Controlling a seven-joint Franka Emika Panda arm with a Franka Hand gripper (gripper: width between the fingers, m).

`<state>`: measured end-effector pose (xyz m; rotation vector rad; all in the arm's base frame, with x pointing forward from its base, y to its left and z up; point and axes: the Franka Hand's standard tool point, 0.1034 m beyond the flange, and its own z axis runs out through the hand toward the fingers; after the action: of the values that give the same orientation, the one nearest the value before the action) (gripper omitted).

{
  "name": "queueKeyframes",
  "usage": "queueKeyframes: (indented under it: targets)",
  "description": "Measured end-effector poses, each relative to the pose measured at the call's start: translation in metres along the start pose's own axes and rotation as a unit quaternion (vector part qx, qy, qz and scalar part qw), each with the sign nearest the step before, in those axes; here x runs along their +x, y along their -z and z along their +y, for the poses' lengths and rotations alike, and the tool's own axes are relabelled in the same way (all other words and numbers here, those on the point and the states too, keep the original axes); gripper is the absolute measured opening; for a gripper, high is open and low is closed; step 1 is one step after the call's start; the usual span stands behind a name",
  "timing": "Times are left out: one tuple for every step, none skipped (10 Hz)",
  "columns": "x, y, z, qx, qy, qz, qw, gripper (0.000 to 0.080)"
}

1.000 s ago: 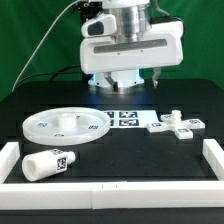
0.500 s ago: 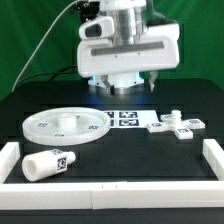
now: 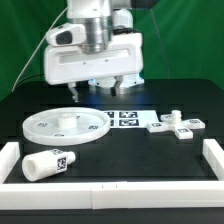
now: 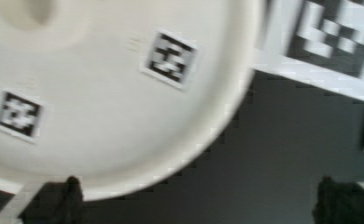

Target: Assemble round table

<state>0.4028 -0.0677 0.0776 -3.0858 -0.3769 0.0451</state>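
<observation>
The pincer point(image 3: 99, 90) hangs released above the surface point(image 3: 135, 160), fingers point(image 4: 54, 203) spread wide over the rim of the round disc point(image 3: 65, 126), which lies flat toward the exterior view's left; the short leg point(image 3: 46, 163) lies on its side nearby, apart

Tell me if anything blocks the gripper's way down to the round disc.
Nothing visible does. The open gripper hangs over the disc with only air between them; the leg lies apart from both, clear of that path.

The round disc point(image 3: 65, 127) and leg point(image 3: 45, 163) look smooth white plastic; the tabletop point(image 3: 130, 166) is matt black.
</observation>
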Motion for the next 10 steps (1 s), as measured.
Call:
queueKeyframes:
  targets:
    - [0.000,0.000,-0.001,0.000,0.001,0.000,1.000,0.0649]
    - [0.000,-0.001,0.000,0.000,0.001,-0.001,1.000,0.0648]
    - [-0.002,-0.001,0.003,-0.001,0.017,-0.001,1.000,0.0648]
    - [-0.013,-0.006,0.020,-0.002,0.042,-0.004,0.999,0.0649]
    - [-0.027,-0.014,0.038,0.000,0.047,-0.014,0.999,0.0649]
    - [-0.035,-0.022,0.049,-0.004,0.044,-0.016,0.999,0.0649]
    - [-0.041,-0.031,0.057,-0.012,0.045,-0.016,0.999,0.0649]
    - [-0.047,-0.041,0.065,-0.017,0.044,-0.021,0.999,0.0649]
    - [-0.053,-0.050,0.068,-0.018,0.043,-0.030,0.998,0.0649]
    - [-0.056,-0.058,0.067,-0.022,0.045,-0.033,0.998,0.0649]
